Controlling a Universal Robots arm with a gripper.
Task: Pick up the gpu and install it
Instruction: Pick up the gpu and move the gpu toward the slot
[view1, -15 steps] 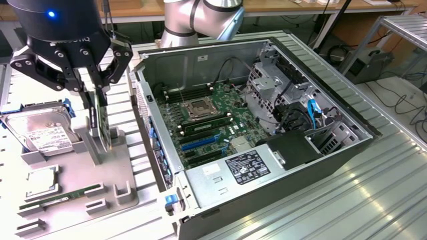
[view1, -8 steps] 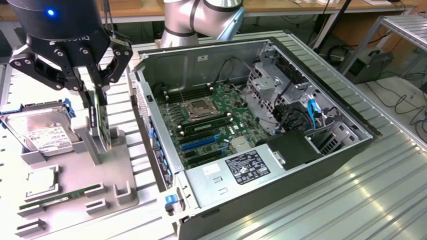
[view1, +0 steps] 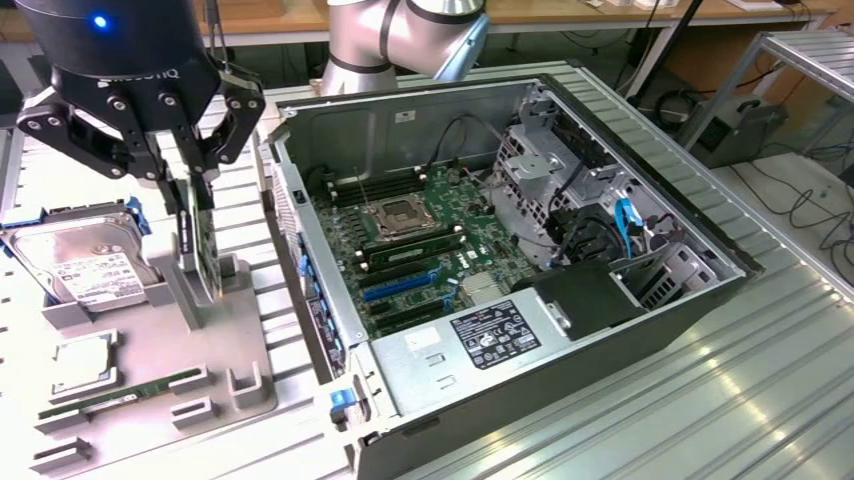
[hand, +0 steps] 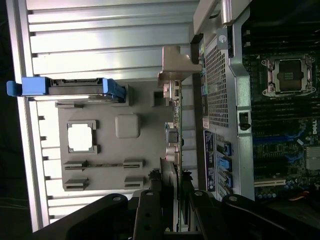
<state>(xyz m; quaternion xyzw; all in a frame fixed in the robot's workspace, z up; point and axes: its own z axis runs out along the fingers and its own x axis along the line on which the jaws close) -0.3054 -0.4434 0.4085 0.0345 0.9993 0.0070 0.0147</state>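
Now the gpu (view1: 200, 262) upright, edge-on — clamped in the pincer (view1: 188, 188), at the gray tray (view1: 247, 395) beside the case (view1: 667, 335).

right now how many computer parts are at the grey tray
4: hard drive at far end, cpu midway, ram stick at near end, gpu upright in the pincer.

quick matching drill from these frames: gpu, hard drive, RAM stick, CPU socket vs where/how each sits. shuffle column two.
1 gpu
2 hard drive
3 RAM stick
4 CPU socket

A on edge in holders on the grey tray
B inside the open case
C upright, gripped by the gripper
D in a blue caddy

Pairs: 1-C, 2-D, 3-A, 4-B
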